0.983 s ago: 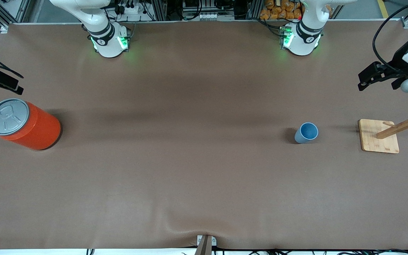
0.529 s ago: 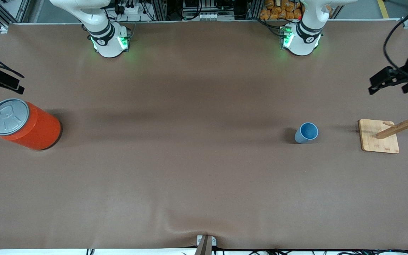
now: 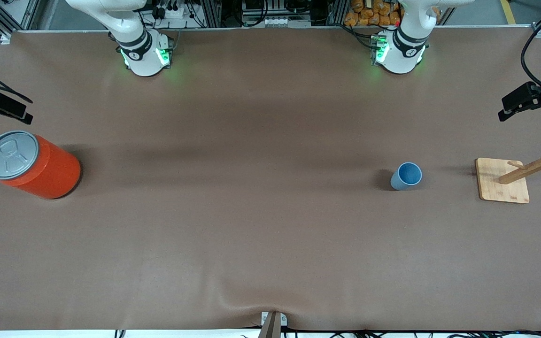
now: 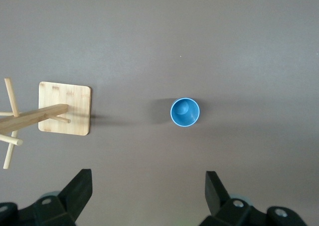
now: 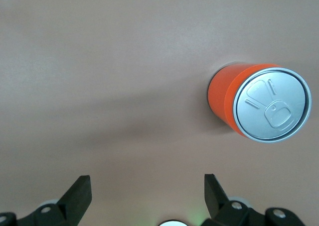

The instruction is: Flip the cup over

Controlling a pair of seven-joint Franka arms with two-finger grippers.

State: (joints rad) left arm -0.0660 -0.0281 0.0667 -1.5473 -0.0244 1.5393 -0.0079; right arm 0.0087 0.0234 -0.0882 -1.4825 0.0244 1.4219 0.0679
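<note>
Nearest the front camera among the task's things, the small blue plastic cup (image 3: pixel 406 176) stands upright on the brown tabletop (image 3: pixel 251 234), mouth up, toward the left arm's end; in the left wrist view we see straight into its opening (image 4: pixel 185 112) and its inner bottom. Just beside it, further toward that end, sits the square bamboo base with a pegged wooden rack (image 3: pixel 502 180). At the right arm's end stands the large orange can with a grey pull-tab lid (image 3: pixel 31 164). We judge the cup upright and free of any grip; that fits a flip done to mouth-up or one to mouth-down yet to come, we cannot tell which. Left tool (image 4: pixel 147 191) hangs high over the tabletop edge near the rack, fingers wide apart, holding nothing. Right tool (image 5: pixel 144 193) waits over the tabletop edge by the can, likewise spread wide with nothing in it.
</note>
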